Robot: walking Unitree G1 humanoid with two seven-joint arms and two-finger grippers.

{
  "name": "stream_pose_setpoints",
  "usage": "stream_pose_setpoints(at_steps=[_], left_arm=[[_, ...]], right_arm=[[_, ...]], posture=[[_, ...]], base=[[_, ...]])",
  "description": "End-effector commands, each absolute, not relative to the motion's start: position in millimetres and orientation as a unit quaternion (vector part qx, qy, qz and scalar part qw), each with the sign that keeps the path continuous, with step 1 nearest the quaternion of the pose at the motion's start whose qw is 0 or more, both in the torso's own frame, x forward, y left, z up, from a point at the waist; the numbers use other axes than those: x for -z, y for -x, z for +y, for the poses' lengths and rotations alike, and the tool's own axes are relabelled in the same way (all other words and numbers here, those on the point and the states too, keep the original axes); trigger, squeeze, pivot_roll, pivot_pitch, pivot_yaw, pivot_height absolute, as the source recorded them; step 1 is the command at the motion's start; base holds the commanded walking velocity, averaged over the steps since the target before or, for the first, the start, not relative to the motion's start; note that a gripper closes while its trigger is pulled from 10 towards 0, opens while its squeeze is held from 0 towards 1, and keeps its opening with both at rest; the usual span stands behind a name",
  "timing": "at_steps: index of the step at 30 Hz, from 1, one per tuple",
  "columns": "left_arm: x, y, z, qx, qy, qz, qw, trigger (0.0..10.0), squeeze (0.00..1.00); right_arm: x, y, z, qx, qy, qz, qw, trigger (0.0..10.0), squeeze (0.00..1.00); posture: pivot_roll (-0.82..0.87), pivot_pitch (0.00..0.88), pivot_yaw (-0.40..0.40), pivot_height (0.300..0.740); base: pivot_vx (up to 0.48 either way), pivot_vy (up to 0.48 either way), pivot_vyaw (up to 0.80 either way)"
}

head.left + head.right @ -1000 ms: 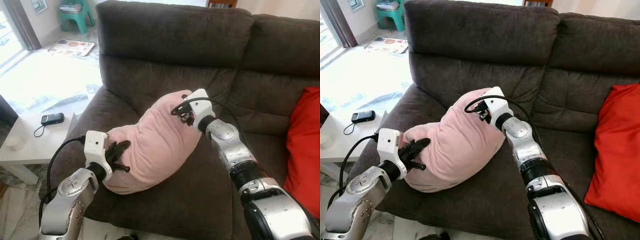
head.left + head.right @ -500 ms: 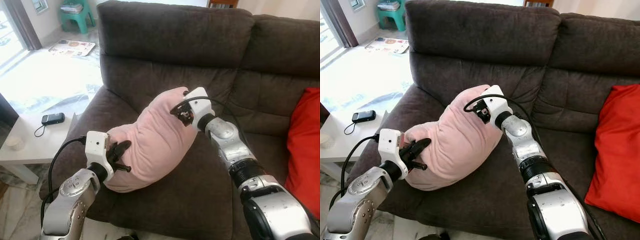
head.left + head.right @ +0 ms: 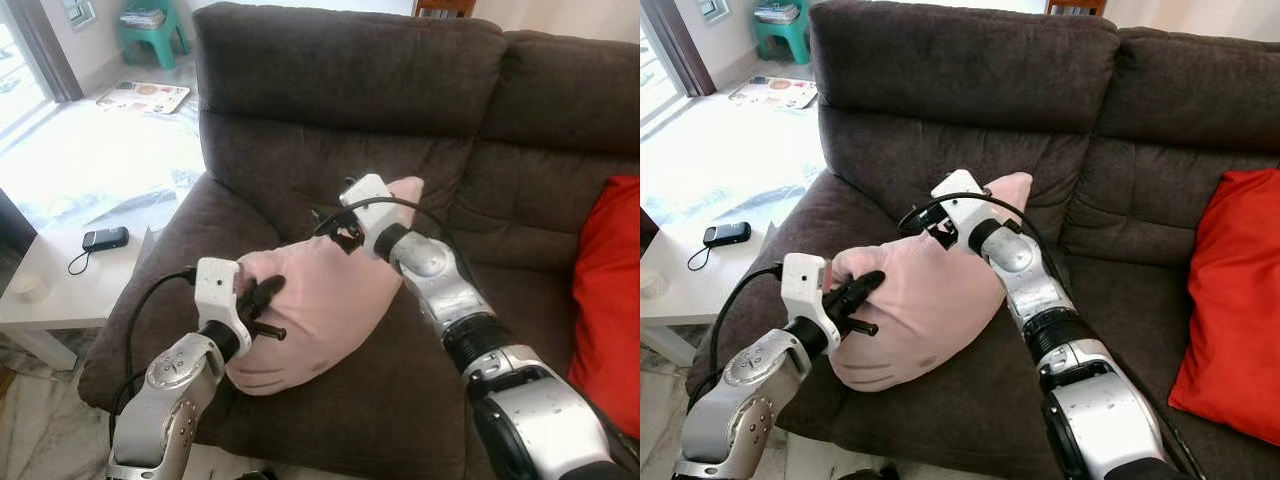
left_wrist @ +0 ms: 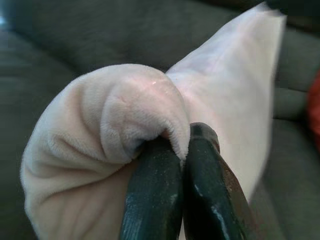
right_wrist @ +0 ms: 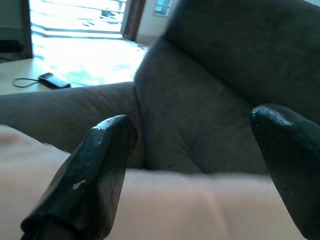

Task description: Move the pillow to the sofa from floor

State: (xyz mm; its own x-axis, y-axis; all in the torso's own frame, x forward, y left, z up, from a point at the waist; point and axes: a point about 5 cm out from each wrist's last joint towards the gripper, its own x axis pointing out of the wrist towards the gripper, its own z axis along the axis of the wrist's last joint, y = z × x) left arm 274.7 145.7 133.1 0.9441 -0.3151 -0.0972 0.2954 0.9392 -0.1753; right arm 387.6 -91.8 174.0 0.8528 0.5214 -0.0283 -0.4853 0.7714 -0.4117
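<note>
One pink pillow (image 3: 315, 300) lay on the sofa (image 3: 340, 90), left gripper (image 3: 262, 305) pinching its corner (right gripper (image 5: 192, 165) spread wide above it).

Red cushion (image 3: 1230, 300), white table (image 3: 60, 290) with phone (image 3: 104, 238).
</note>
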Motion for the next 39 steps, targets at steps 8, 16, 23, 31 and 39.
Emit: stream_pose_setpoints(at_steps=[8, 16, 23, 31, 39], left_arm=[[-114, -281, 198, -0.041, 0.046, 0.105, 0.993, 10.0, 0.0], [-107, -277, 209, -0.123, 0.04, 0.116, 0.985, 10.0, 0.0], [-112, -270, 228, -0.221, 0.035, 0.088, 0.971, 10.0, 0.0], [-110, -261, 231, -0.262, 0.032, 0.082, 0.961, 10.0, 0.0], [-131, -268, 201, -0.166, 0.024, 0.001, 0.986, 10.0, 0.0]], right_arm=[[-168, -386, -100, -0.252, 0.211, -0.041, 0.944, 10.0, 0.0], [-161, -383, -102, -0.251, 0.21, -0.035, 0.944, 10.0, 0.0], [-158, -381, -104, -0.247, 0.207, -0.031, 0.946, 10.0, 0.0], [-152, -378, -106, -0.244, 0.205, -0.024, 0.948, 10.0, 0.0], [-144, -374, -111, -0.24, 0.204, -0.013, 0.949, 10.0, 0.0]], posture=[[0.07, 0.053, -0.033, 0.74], [0.07, 0.052, -0.033, 0.74], [0.07, 0.05, -0.034, 0.74], [0.07, 0.055, -0.033, 0.74], [0.07, 0.056, -0.03, 0.74]], base=[[0.0, 0.0, 0.0], [0.0, 0.0, 0.0], [0.0, 0.0, 0.0], [0.0, 0.0, 0.0], [0.0, 0.0, 0.0]])
